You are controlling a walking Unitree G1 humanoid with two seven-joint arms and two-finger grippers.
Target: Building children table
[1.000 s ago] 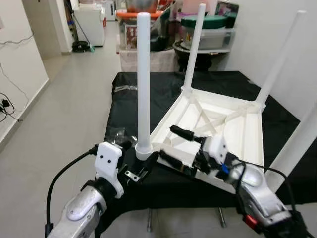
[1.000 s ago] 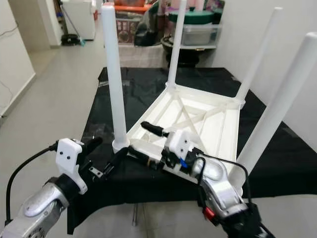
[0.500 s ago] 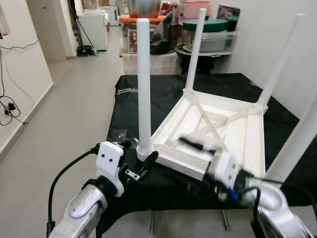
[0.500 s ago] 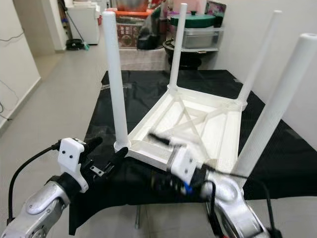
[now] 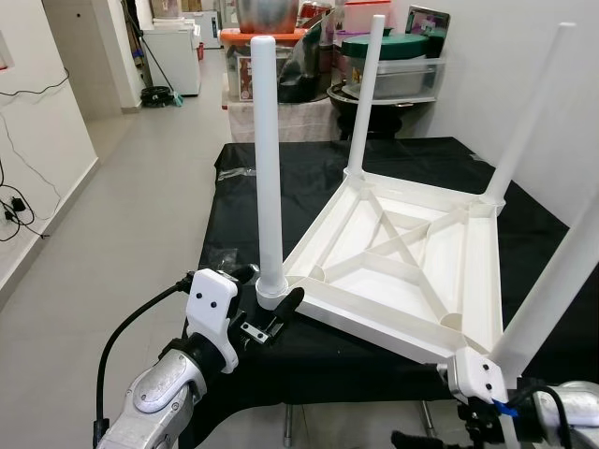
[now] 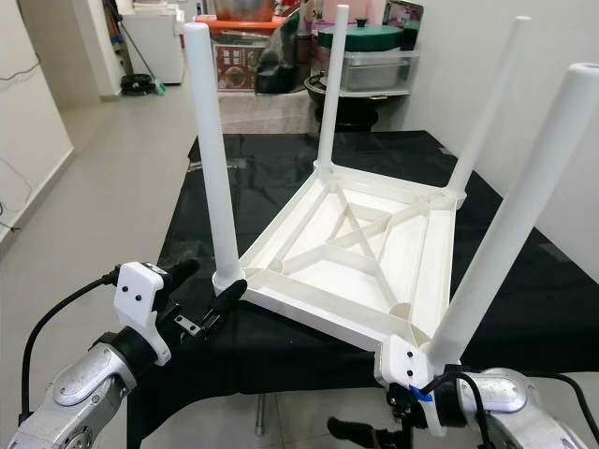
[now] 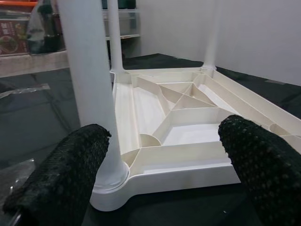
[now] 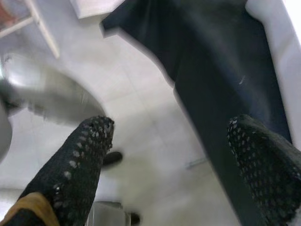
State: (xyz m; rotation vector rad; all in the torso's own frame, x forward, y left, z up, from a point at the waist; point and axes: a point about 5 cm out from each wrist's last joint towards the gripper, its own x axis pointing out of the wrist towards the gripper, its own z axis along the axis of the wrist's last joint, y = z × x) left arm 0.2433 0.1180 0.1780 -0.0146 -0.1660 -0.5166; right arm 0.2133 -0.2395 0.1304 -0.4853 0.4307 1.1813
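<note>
The white children's table (image 5: 402, 271) is lying upside down on the black-covered worktop (image 5: 309, 178), legs up, probably so the legs can be fitted from above; all four are standing in place. The left gripper (image 5: 271, 313) is being held w/ fingers spread wide at the base of the near-left leg (image 5: 267, 168), nothing gripped. The right gripper (image 8: 169, 155) is being held low just past the worktop edge, also wide apart & empty, floor beneath.
</note>
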